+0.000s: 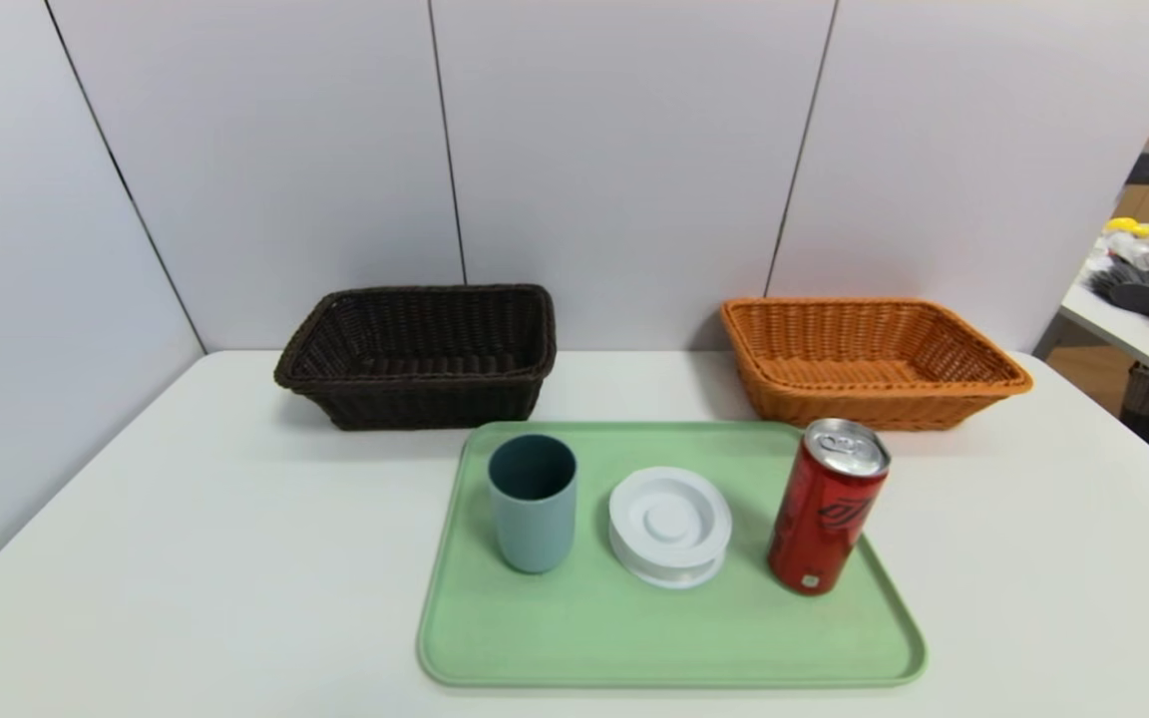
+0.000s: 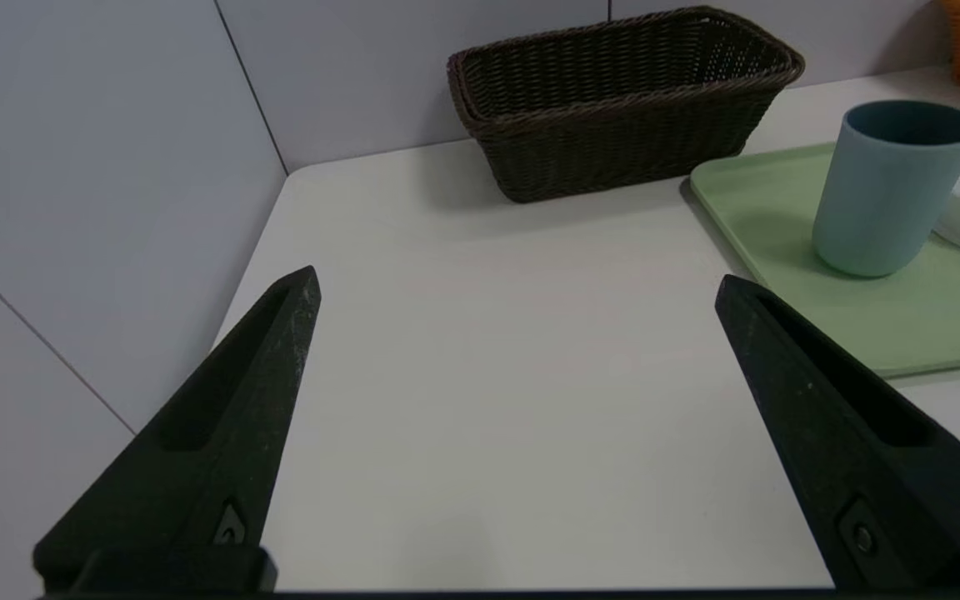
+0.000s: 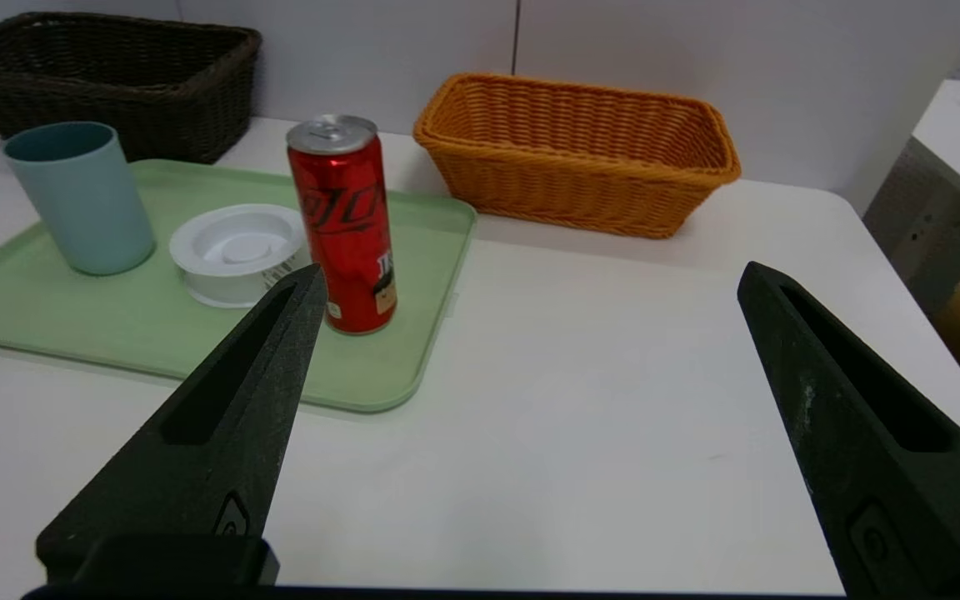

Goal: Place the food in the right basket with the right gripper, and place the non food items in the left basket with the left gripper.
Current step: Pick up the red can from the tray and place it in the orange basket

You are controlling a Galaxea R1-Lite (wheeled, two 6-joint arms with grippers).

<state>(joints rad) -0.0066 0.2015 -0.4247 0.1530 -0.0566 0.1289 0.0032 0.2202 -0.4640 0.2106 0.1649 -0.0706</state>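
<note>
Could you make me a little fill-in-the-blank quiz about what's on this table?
1. The red drinks can stands upright on a green ____.
2. On the robot's left is a basket coloured dark ____.
3. Between the can and the blue-grey cup lies a round disc coloured ____.
4. Both the left gripper and the right gripper have their fingers spread wide ____.

Missing words: tray; brown; white; open.

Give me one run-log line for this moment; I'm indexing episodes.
left gripper: open, empty | right gripper: open, empty | cup, white disc, red can: on green tray | sorting: not started
</note>
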